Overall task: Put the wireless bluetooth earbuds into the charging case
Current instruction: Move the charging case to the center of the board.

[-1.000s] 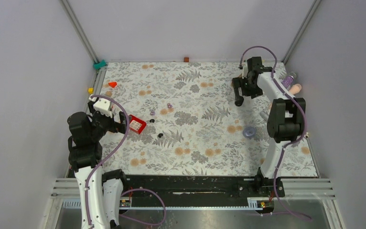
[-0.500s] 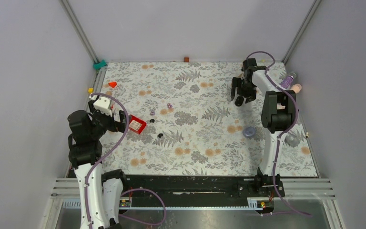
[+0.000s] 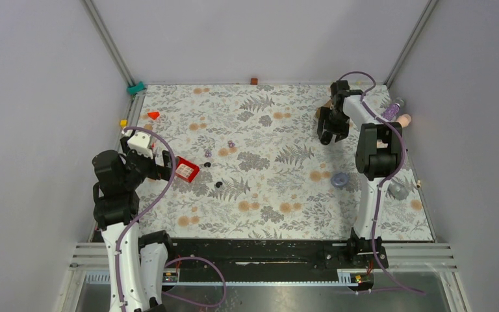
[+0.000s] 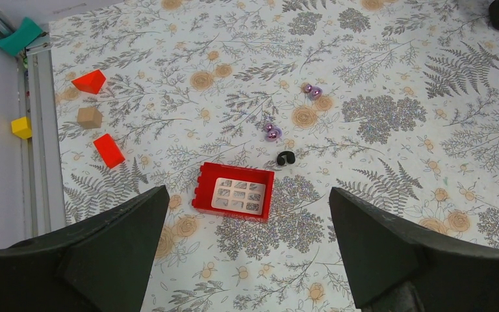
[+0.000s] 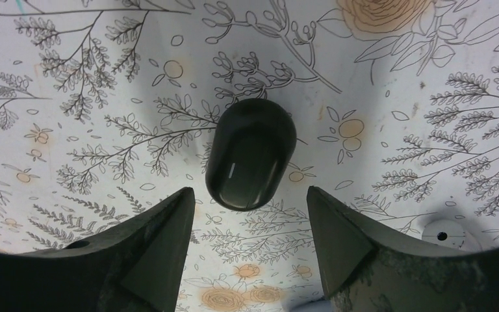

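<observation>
**A:** Where are the earbuds (image 4: 271, 132)?

**B:** Loose on the table (image 4: 377, 214), mid-frame in the left wrist view. Two purple ones and a black one lie just above the red tray (image 4: 234, 192).

**A:** And the claws?

**B:** The left claw (image 3: 167, 166) is spread wide and holds nothing. The right claw (image 5: 250, 195) is spread either side of the black case (image 5: 251, 153), centre of its view, with a gap on each side.
</observation>
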You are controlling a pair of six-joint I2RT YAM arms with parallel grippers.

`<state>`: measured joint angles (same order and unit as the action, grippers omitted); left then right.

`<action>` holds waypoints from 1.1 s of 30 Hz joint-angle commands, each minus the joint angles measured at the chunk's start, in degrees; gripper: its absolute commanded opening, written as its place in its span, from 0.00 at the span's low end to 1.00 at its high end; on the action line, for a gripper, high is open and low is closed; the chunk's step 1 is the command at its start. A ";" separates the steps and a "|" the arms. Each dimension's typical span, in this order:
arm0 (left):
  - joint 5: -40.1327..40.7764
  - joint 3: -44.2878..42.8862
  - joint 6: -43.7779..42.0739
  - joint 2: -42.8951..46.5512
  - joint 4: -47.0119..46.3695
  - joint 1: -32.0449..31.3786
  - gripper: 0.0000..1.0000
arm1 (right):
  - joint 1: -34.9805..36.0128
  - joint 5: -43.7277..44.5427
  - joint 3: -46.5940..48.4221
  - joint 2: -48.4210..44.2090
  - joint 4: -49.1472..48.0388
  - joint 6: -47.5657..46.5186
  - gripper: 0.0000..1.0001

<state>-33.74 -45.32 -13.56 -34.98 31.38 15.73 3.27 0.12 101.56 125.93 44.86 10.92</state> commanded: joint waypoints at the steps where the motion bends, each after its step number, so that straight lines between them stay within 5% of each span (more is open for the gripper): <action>1: -1.02 -0.07 -0.53 0.51 -1.91 0.44 0.99 | -0.19 3.23 3.63 1.65 2.19 2.51 0.70; 23: -0.89 -0.03 -0.50 1.32 -1.89 0.62 0.99 | 2.15 7.65 10.04 5.61 6.54 3.99 0.52; 33: -0.83 -0.03 -0.59 1.67 -1.84 0.63 0.99 | 6.00 12.14 -2.23 -3.73 1.75 0.93 0.50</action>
<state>-33.71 -45.32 -13.56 -34.09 31.38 15.97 7.05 9.67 103.85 128.03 47.18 13.45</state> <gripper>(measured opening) 0.985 0.512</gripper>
